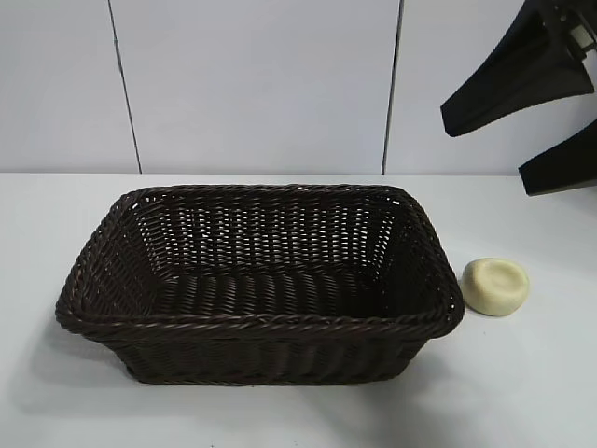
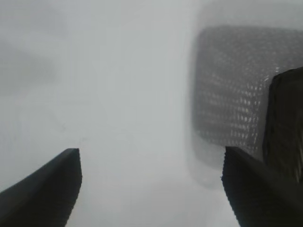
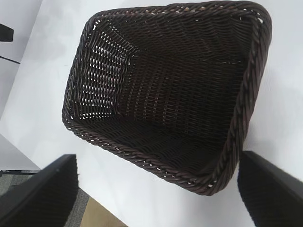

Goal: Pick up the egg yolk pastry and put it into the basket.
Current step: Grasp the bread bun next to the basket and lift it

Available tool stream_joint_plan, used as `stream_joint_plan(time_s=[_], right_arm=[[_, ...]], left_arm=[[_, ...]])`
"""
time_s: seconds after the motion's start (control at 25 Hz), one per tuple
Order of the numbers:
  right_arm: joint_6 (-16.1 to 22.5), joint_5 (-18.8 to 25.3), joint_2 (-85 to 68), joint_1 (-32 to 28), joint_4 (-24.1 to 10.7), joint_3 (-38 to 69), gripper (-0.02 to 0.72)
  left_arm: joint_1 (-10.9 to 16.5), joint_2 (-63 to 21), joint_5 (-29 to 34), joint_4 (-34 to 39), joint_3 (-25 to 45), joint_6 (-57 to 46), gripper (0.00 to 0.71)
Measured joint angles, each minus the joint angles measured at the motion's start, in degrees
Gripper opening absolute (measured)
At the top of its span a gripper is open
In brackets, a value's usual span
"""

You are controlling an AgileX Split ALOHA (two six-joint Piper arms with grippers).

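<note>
The egg yolk pastry (image 1: 496, 286), a small pale yellow puck with a dimpled top, lies on the white table just right of the basket (image 1: 261, 322). The basket is dark brown wicker, has nothing in it, and stands mid-table. My right gripper (image 1: 487, 154) hangs open, high above and behind the pastry, holding nothing. Its wrist view looks down between the open right gripper (image 3: 157, 161) into the basket (image 3: 246, 94); the pastry is out of that view. The left gripper (image 2: 150, 156) is open over bare table, with the basket (image 2: 232, 85) showing hazily to one side.
A white panelled wall (image 1: 252, 84) runs behind the table. In the right wrist view the table's edge and a strip of floor (image 3: 94, 213) show near the gripper. Bare table surface (image 1: 522, 383) lies in front of and right of the pastry.
</note>
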Motion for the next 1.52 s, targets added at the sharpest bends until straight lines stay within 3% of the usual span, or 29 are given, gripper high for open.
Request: stream_joint_plan(time_s=[0.24,0.4,0.92,1.16,1.52], right_arm=[[0.0,0.0,0.0,0.0,0.0,0.0,0.655],[0.0,0.0,0.0,0.0,0.0,0.0,0.655],[0.0,0.4,0.0,0.0,0.0,0.0,0.655],[0.0,1.0,0.0,0.0,0.0,0.0,0.655],[0.0,1.0,0.0,0.0,0.0,0.0,0.655]], left_arm=[[0.0,-9.6,2.5,0.0,0.9,0.7,0.592],[0.0,-19.4,2.9,0.0,5.6,2.1,0.592],[0.0,-51.7,3.5,0.0,30.9,2.2,0.592],[0.0,-65.8,0.7,0.0,42.9,2.2,0.592],[0.0,-73.9,-1.5,-0.2,44.6,2.2,0.592]])
